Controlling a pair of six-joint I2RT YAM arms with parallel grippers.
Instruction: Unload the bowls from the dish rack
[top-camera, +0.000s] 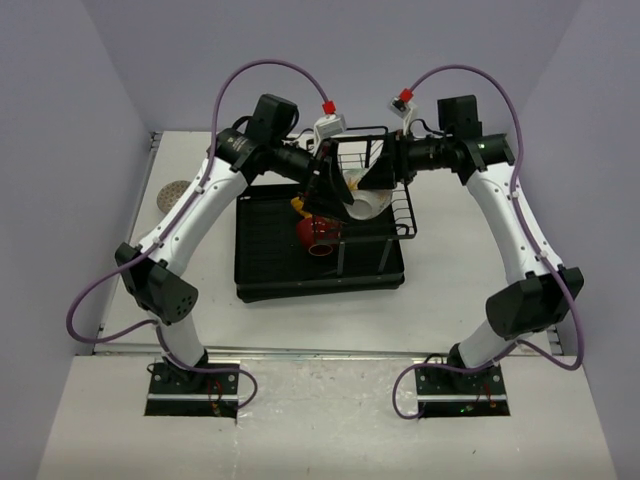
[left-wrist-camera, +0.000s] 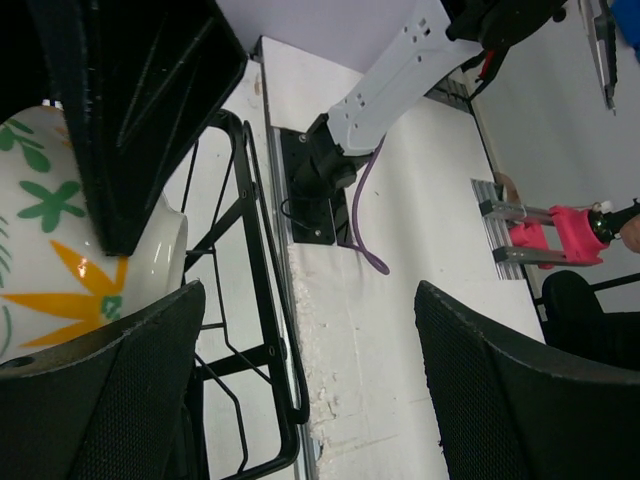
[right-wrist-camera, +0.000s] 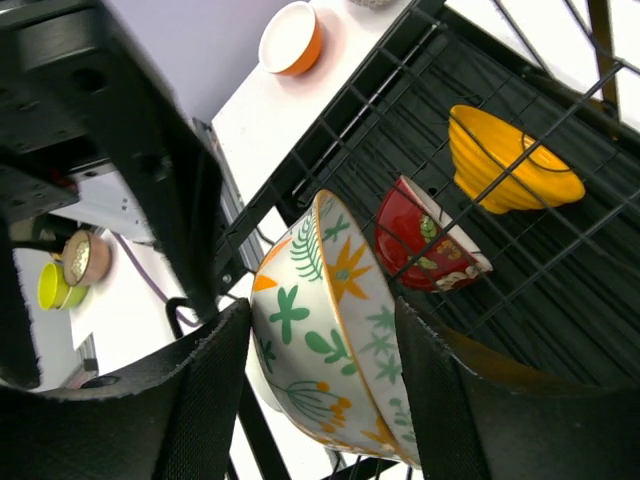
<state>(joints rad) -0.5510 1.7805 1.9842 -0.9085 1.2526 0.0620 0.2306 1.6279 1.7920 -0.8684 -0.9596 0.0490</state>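
Observation:
The black dish rack (top-camera: 270, 245) sits mid-table. The large white bowl with orange-green flowers (top-camera: 366, 203) stands on edge in its wire basket section (top-camera: 400, 205). My right gripper (top-camera: 373, 180) is closing on this bowl (right-wrist-camera: 330, 330), one finger on each side. My left gripper (top-camera: 328, 192) is open and empty beside the bowl (left-wrist-camera: 50, 250), with rack wire (left-wrist-camera: 262, 300) between its fingers. The red bowl (top-camera: 318, 235) and yellow bowl (top-camera: 298, 207) lie on the rack's tray; both show in the right wrist view, red (right-wrist-camera: 430, 235) and yellow (right-wrist-camera: 510, 160). The orange bowl (right-wrist-camera: 290, 38) sits on the table. The brown-patterned bowl is visible in the right wrist view.
A round drain cover (top-camera: 172, 190) lies at the table's left. The table's side walls stand close on both sides. Small cups (right-wrist-camera: 60, 275) stand off the table in the right wrist view. The right arm's base (left-wrist-camera: 315, 185) shows in the left wrist view.

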